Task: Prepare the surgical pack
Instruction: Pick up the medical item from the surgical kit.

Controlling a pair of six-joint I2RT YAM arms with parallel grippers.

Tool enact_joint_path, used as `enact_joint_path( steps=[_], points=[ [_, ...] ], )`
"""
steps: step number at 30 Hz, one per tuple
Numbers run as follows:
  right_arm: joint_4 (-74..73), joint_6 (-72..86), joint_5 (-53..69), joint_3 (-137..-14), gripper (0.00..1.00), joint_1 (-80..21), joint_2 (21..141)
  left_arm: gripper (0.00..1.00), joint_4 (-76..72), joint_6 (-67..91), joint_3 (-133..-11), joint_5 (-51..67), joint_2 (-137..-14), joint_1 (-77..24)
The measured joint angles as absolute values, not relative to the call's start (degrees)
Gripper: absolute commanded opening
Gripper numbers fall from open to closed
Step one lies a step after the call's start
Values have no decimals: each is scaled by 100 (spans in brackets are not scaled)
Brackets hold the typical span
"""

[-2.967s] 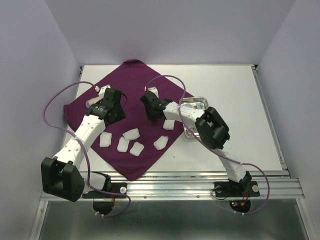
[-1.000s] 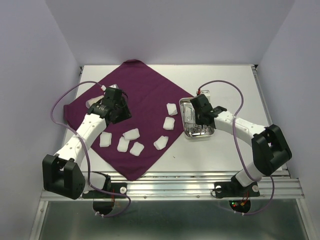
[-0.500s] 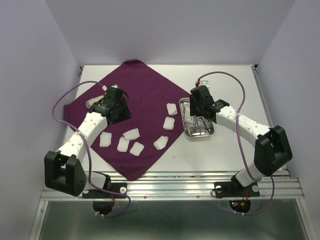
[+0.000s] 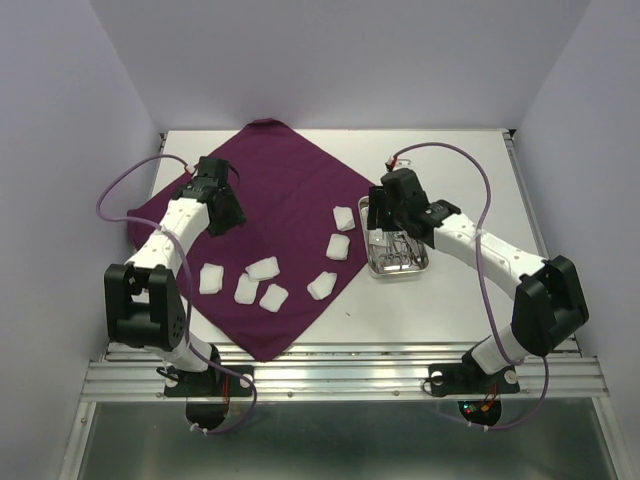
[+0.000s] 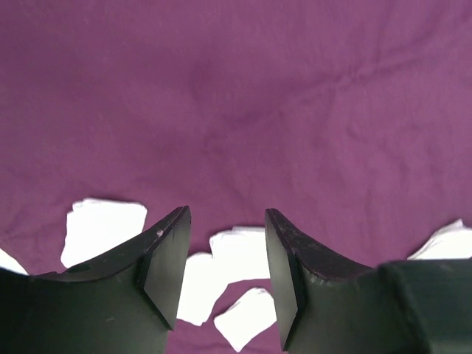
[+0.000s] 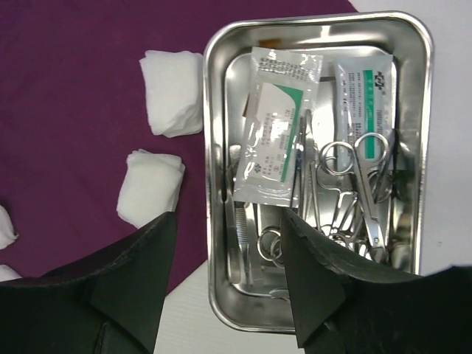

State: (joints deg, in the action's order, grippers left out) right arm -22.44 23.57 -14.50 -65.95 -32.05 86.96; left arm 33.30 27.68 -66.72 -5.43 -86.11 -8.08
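1. As it lies now, the purple cloth (image 4: 290,190) is spread flat in a diamond on the table (image 4: 480,180). It looks soft, limp and light. It is best pinched at a corner or edge, and a fold will probably drag whatever sits on it.
2. Gauze pads (image 4: 263,268): seven show from above. Five are scattered on the near half of the cloth and two lie near its right corner, just beside the tray. They look very light, compressible and non-slip. A shallow pinch across one pad should do, though neighbouring pads that touch may lift together.
3. Steel tray (image 6: 317,18): it sits at the cloth's right corner, mostly on bare table. Its left part rests on the cloth. It looks rigid, smooth and likely slippery, so grip the rolled rim.
4. Tray contents: two sealed packets (image 6: 276,133), with ring-handled scissors (image 6: 361,184) and other thin instruments tangled beside and partly on top of them. These are hard and thin and likely to snag; the ring handles offer the best hold.
5. Left gripper (image 5: 225,217): fingers parted, nothing between them, over the cloth's far-left part.
6. Right gripper (image 6: 228,217): fingers spread wide, empty, above the tray's left rim.
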Motion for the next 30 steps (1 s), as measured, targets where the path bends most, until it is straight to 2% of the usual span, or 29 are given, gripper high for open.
enact_joint_path(
  steps=[7, 8, 9, 19, 30],
  points=[
    [-2008, 2429, -1223, -6595, 64, -3347, 8713, 58, 3365, 2740, -7349, -480, -9365, -486],
    [-1984, 2427, -1201, -6595, 64, -3347, 8726, 72, 3371, 2740, -7384, -471, -9415, -447],
    [-1966, 2429, -1190, -6595, 64, -3347, 8731, 72, 3402, 2740, -7432, -467, -9467, -408],
    [-1741, 2469, -1002, -6410, 64, -3347, 8744, 73, 3559, 2707, -8318, -482, -9957, 327],
    [-1614, 2536, -819, -6292, 65, -3347, 8733, 63, 3568, 2797, -9024, -663, -11120, 1015]
  ],
)
